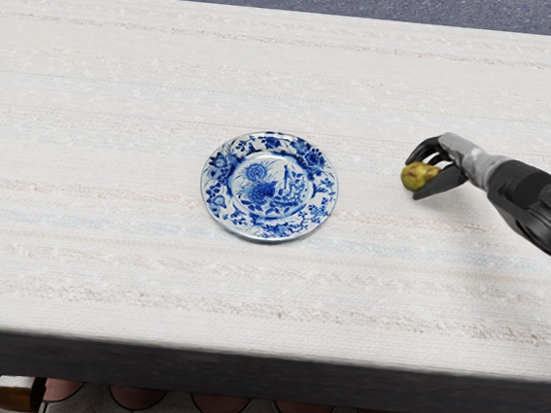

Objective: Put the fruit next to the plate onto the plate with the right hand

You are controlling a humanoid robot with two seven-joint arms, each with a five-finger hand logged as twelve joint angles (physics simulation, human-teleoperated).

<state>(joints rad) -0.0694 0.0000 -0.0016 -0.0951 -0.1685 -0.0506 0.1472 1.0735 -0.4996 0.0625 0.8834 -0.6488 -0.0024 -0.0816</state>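
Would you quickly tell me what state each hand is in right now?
Left hand: not in view.
Right hand: closed around the fruit.

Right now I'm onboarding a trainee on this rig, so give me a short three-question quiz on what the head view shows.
1. True or false: the yellow fruit already lies on the blue-patterned plate.
2. Which hand has its fingers curled around the fruit? A) left B) right
3. Fill in: in the picture, the fruit is on the plate's ____ side.

Key: 1 false, it is off the plate; 2 B, the right hand; 3 right.
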